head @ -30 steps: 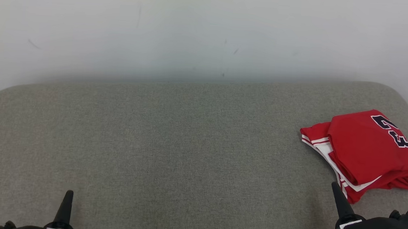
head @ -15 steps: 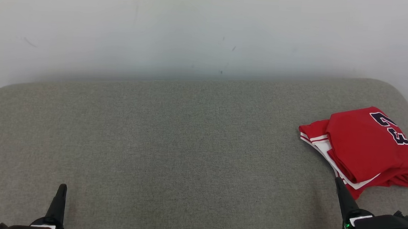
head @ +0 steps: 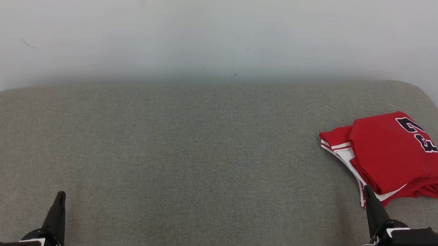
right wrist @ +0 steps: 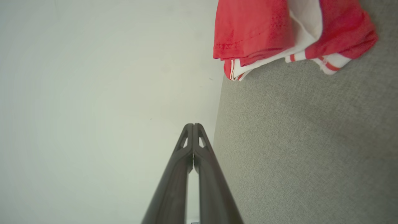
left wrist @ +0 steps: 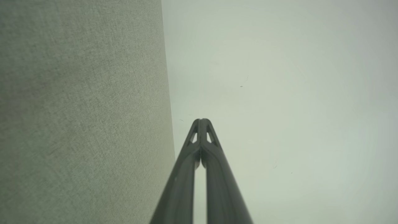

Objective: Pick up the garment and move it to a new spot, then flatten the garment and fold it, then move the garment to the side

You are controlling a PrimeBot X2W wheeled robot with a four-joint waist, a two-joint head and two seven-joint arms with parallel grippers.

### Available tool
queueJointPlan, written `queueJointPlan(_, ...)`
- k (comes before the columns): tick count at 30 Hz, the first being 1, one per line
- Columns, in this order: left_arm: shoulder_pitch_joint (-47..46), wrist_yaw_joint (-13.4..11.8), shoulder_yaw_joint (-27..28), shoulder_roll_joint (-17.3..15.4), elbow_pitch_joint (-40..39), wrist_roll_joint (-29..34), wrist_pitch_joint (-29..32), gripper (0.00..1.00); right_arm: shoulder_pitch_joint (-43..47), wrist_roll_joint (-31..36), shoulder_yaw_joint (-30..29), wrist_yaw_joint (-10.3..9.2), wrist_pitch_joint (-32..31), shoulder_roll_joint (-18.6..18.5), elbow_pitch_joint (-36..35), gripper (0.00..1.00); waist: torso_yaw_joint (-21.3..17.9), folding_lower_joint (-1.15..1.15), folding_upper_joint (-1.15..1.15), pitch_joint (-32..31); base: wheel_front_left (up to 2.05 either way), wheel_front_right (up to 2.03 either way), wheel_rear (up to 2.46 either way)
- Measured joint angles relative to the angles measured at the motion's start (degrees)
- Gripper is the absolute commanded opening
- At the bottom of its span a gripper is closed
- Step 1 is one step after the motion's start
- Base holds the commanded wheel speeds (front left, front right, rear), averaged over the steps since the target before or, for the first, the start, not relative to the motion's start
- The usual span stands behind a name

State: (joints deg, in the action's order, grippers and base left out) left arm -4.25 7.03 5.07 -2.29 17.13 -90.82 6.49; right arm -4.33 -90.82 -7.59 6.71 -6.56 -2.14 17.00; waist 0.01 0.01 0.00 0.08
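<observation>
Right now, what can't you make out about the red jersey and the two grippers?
Head view: the dark numerals on the red jersey run off its folded far edge, so the number cannot be read in full.
Head view: the shut right gripper covers the jersey's near corner.
Head view: the bottom edge cuts off the shut left gripper below its fingers.
Right wrist view: the top edge cuts off most of the jersey.

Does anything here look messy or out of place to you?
Only slightly: the folded red jersey lies askew near the right end of the grey cushion, with white-striped layers poking out under its top fold.
</observation>
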Motion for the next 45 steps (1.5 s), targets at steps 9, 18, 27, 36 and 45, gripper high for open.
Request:
queueJointPlan(9, -0.81, 0.05, 0.09, 0.09, 0.04, -0.49, 0.02, 0.00, -0.53, -0.92, -0.02, 0.20, 0.00, -0.01, 0.05, 0.00, -0.01, -0.01, 0.00, 0.02, 0.00, 0.00, 0.00)
queueJointPlan(18, -0.81, 0.05, 0.09, 0.12, 0.04, -0.49, 0.02, 0.00, -0.80, -0.92, -0.02, 0.20, 0.01, -0.02, 0.07, 0.00, -0.01, -0.01, 0.00, 0.01, 0.00, 0.00, 0.00)
queueJointPlan(27, -0.81, 0.05, 0.09, 0.12, 0.04, -0.49, 0.02, 0.00, -0.80, -0.92, -0.02, 0.20, 0.01, -0.02, 0.05, 0.00, -0.01, -0.01, 0.00, 0.01, 0.00, 0.00, 0.00)
queueJointPlan(36, -0.81, 0.05, 0.08, 0.12, 0.04, -0.49, 0.02, 0.00, -0.80, -0.92, -0.02, 0.20, 0.01, -0.02, 0.05, 0.00, -0.01, -0.01, 0.00, 0.02, 0.00, 0.00, 0.00)
queueJointPlan(45, -0.81, 0.05, 0.08, 0.12, 0.04, -0.49, 0.02, 0.00, -0.80, -0.93, -0.02, 0.20, 0.01, -0.02, 0.04, 0.00, -0.01, -0.01, 0.00, 0.02, 0.00, 0.00, 0.00)
